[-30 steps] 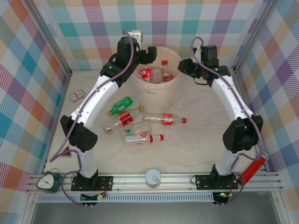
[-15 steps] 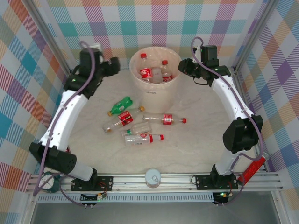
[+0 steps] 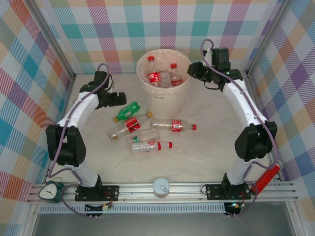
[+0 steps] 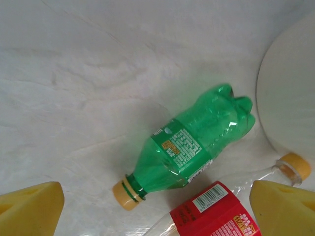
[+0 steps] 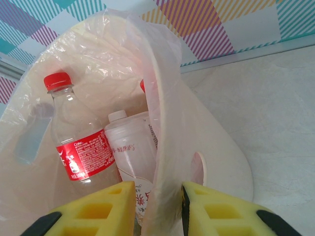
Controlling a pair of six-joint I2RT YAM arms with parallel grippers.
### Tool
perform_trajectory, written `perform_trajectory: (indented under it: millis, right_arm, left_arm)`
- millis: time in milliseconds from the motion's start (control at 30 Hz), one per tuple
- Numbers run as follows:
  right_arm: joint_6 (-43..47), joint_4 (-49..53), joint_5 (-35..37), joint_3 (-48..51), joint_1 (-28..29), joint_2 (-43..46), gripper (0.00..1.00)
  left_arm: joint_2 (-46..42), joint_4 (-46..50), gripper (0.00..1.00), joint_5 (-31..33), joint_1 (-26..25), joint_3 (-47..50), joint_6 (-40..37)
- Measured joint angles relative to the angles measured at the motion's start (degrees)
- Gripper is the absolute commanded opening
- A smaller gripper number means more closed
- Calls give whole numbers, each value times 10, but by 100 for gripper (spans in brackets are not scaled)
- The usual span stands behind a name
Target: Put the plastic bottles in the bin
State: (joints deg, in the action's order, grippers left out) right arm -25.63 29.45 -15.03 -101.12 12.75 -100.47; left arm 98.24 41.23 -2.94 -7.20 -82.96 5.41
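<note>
Checked pastel walls box in a pale marbled table [image 3: 211,152]. Nearest me along the rail: alarm clock [image 3: 49,191], white-lidded jar [image 3: 161,187], red-handled tool [image 3: 266,179].

Mid-table, a cluster of plastic bottles lies flat on the table. At its near edge is a red-capped bottle [image 3: 150,145] with a red label band. Just behind it is a clear bottle [image 3: 147,135], label not legible. To the right is a long bottle [image 3: 173,126] with a red label and red cap. On the left is a red-label bottle [image 4: 216,211] with a yellow cap. Its barcode panel shows and there is white and yellow print, but the print is cropped and I can't read it.

The green bottle [image 4: 192,140] sits just beside that one, yellow cap pointing away from the bin. Its label is green with an orange-yellow logo patch and a white strip, text too fine to read.

The left gripper [image 3: 114,100] hangs over the green bottle. Its yellow pads [image 4: 29,209] are spread wide, one on each side, and it grasps nothing.

Further back is the bin [image 3: 162,101], cream, lined with thin clear plastic. Inside it a Coke bottle [image 5: 74,142] stands with a red cap and red label. Next to it is a white-capped bottle [image 5: 130,147] with red printed characters low down, unreadable.

The right gripper [image 5: 157,201] hovers by the bin's rim, partly open, holding nothing.
</note>
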Motion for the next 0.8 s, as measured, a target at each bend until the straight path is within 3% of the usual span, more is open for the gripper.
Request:
perform_trajectory:
  millis: [167,500,667,800]
  right_arm:
    - [0,0,0,0,0,0,31]
    - [4,0,-1,-3,0,-3,32]
    - [5,1,-1,-11,0,-12,32]
    - [6,0,-3,-14,0,-15,32]
  left_arm:
    - [50,-17,100,-26,-4,2,-24]
    - [141,-25,100,-20,-18,-16,-49]
    - [168,-24,91,-5,-21,-30,-47]
    - [174,-23,77,11,-21,-32,-37]
